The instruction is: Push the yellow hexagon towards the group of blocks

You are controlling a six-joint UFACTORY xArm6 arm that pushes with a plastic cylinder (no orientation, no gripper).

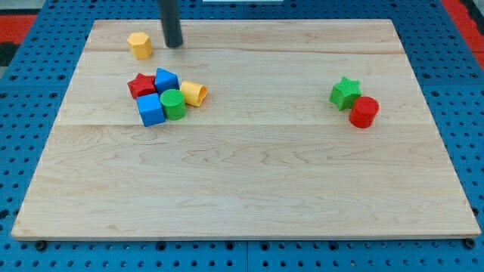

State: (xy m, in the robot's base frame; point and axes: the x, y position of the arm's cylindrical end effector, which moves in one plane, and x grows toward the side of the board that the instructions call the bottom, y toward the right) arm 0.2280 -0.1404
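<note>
The yellow hexagon (140,44) stands near the board's top left. My tip (175,44) rests on the board just to its right, a small gap between them. Below them lies the group: a red star (141,85), a blue cube (166,80), a blue triangle (150,109), a green cylinder (173,104) and a yellow cylinder (193,94) lying on its side. The hexagon is above the group, apart from it.
A green star (345,93) and a red cylinder (364,112) sit together at the view's right. The wooden board (249,189) lies on a blue pegboard surface; its top edge runs close behind the hexagon.
</note>
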